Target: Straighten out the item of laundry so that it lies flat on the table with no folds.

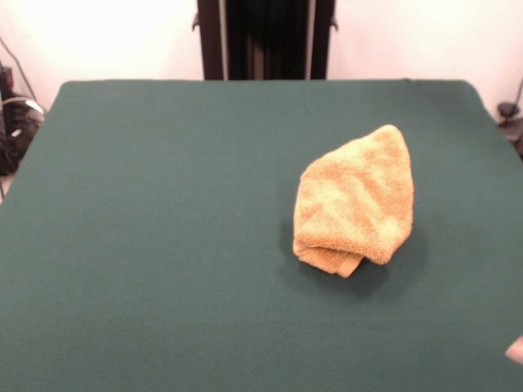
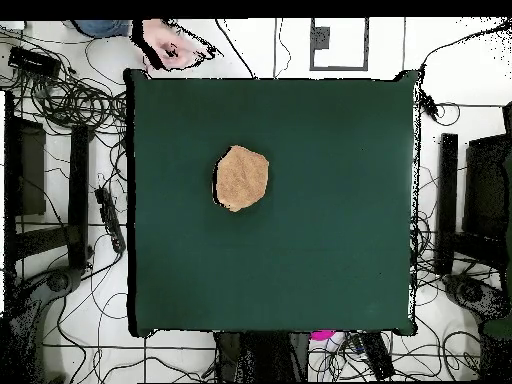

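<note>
The mustard-yellow fluffy towel (image 1: 356,199) lies folded over on itself in a rounded, pointed heap on the dark green table (image 1: 163,245), right of the middle in the front view. A doubled edge shows at its near side. In the overhead view the towel (image 2: 241,178) sits left of the table's (image 2: 330,250) middle, toward the far side from the robot. No gripper or arm shows in either view.
The robot's dark pedestal (image 1: 264,38) stands behind the table's far edge. A person's hand (image 2: 172,45) shows beyond the table's top left corner in the overhead view, and a bit of skin (image 1: 515,350) at the front view's lower right edge. Cables lie on the floor around the table.
</note>
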Robot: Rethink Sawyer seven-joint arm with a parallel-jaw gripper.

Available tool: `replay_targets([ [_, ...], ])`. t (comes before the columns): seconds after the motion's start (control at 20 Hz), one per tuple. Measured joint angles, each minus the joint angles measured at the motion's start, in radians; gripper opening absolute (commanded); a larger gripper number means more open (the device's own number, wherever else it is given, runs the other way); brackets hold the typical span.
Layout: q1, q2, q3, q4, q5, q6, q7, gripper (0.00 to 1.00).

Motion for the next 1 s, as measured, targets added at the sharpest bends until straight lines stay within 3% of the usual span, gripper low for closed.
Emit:
replay_targets([
  [1.0,-0.050,-0.094,0.096,0.181,-0.111,-0.074,0.000,1.00],
])
